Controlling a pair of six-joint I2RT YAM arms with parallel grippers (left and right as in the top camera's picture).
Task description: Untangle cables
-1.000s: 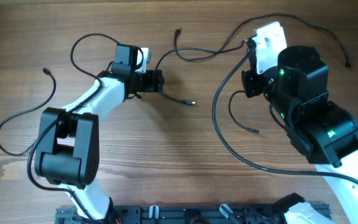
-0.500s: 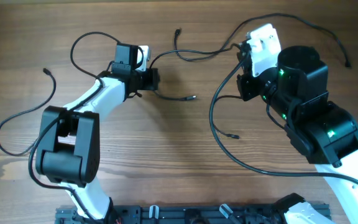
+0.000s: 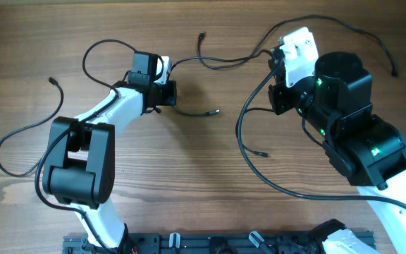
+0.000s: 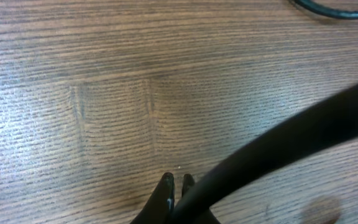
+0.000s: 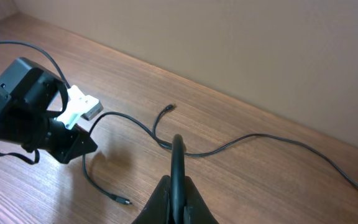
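Note:
Several thin black cables lie across the wooden table. In the overhead view my left gripper [image 3: 172, 92] is shut on one cable, whose plug tip [image 3: 216, 111] rests just to its right. In the left wrist view that cable [image 4: 278, 140] runs diagonally from my left gripper [image 4: 178, 182] to the right edge. My right gripper [image 3: 278, 94] is raised and shut on the same cable [image 5: 178, 155], which hangs in a big loop [image 3: 241, 134] with a loose end [image 3: 263, 153]. A further cable [image 5: 253, 138] trails toward the back wall.
One loose cable [image 3: 20, 130] curls at the far left, with a plug [image 3: 52, 81] at its top. Another [image 3: 372, 35] runs along the top right. A plug end [image 3: 201, 35] lies at top centre. The right arm's body [image 3: 358, 134] fills the right side.
My left gripper has come down slightly and shut on the cable. My right gripper shifted left, and its cable's loose end swung left.

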